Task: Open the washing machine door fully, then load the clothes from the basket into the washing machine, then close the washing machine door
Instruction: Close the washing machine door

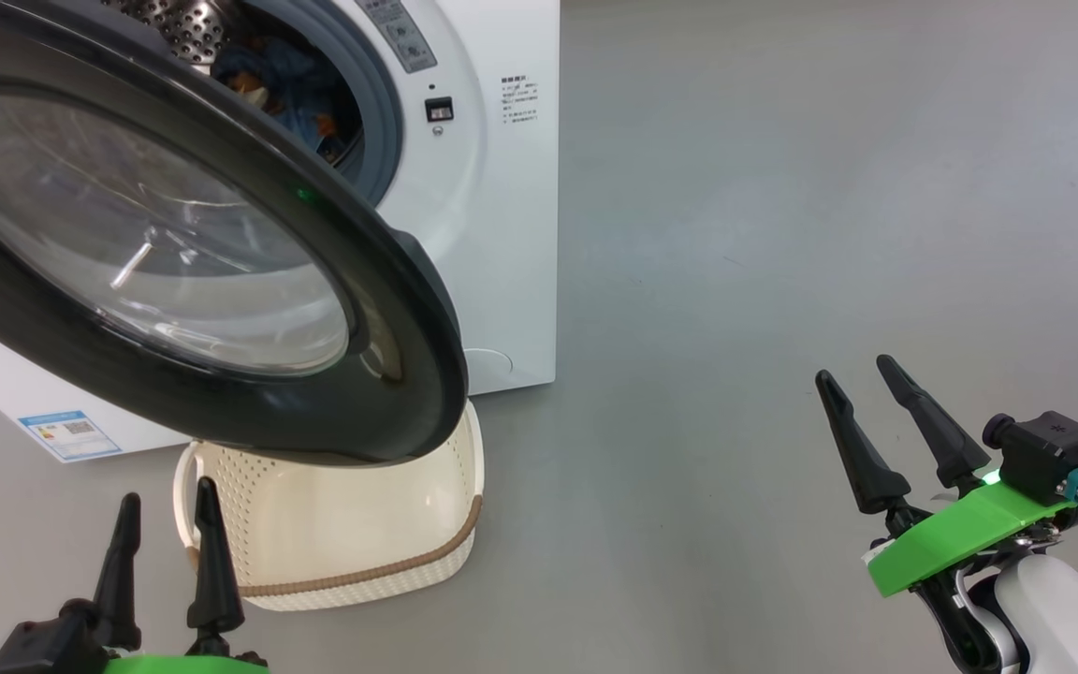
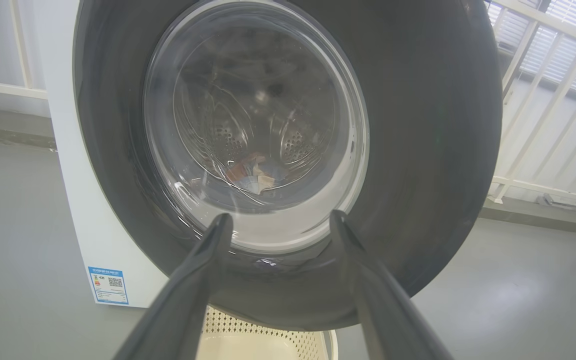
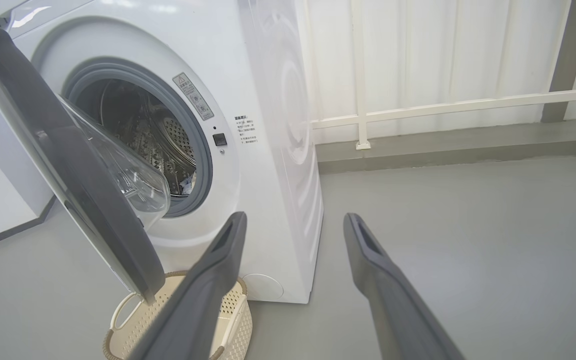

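The white washing machine (image 1: 492, 234) (image 3: 278, 150) stands with its black-rimmed glass door (image 1: 155, 243) (image 2: 418, 150) (image 3: 83, 190) partly swung out over the cream basket (image 1: 352, 534) (image 3: 233, 310) on the floor. Nothing shows in the visible part of the basket. The blue patterned clothes (image 1: 291, 84) (image 2: 255, 175) lie inside the steel drum. My left gripper (image 1: 169, 505) (image 2: 280, 220) is open, low at the left, just in front of the door's outer face. My right gripper (image 1: 862, 374) (image 3: 293, 220) is open over bare floor, well right of the machine, holding nothing.
Grey floor (image 1: 782, 234) spreads to the right of the machine. A white railing and pale wall (image 3: 443, 105) stand behind it, with a raised grey kerb (image 3: 468, 145) along the base. A blue label sticker (image 1: 69, 433) sits low on the machine's front.
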### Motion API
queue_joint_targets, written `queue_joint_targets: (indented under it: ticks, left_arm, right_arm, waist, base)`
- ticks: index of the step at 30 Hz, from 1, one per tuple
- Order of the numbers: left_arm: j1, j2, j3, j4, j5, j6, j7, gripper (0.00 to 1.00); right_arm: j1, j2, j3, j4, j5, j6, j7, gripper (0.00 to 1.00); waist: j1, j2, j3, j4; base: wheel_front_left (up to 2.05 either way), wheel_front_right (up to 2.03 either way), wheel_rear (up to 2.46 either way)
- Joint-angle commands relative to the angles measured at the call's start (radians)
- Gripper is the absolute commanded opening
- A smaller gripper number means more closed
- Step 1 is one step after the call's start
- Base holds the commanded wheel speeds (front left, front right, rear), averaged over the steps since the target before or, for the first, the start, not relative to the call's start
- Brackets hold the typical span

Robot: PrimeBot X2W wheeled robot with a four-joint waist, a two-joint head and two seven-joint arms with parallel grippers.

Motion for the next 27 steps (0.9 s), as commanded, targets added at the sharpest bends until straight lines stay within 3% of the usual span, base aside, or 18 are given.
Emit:
queue_joint_targets:
  ticks: [1,24,25,27]
  left_arm:
    - [-0.002,0.004,0.035,-0.018,0.016,-0.005,-0.009,1.00]
    - [-0.009,-0.007,0.053,-0.005,0.029,-0.025,-0.009,1.00]
    - [-0.010,-0.007,0.053,-0.005,0.029,-0.026,-0.009,1.00]
    - [-0.011,-0.008,0.052,-0.006,0.030,-0.027,-0.009,1.00]
  right_arm:
    - [-0.010,-0.015,0.018,-0.019,-0.004,0.006,-0.008,1.00]
    - [-0.007,-0.018,0.021,-0.021,-0.002,0.006,-0.008,0.98]
    - [-0.007,-0.018,0.020,-0.021,-0.002,0.006,-0.008,0.84]
    - [-0.007,-0.018,0.017,-0.023,0.000,0.006,-0.008,0.15]
  waist:
    - [0.0000,-0.0001,-0.001,0.001]
    - [0.0000,-0.0001,-0.007,0.013]
    - [0.0000,-0.0001,-0.006,0.014]
    - [0.0000,-0.0001,-0.005,0.019]
  base:
    - [0.00,0.00,0.00]
    - [0.00,0.00,0.00]
    - [0.00,0.00,0.00]
    - [0.00,0.00,0.00]
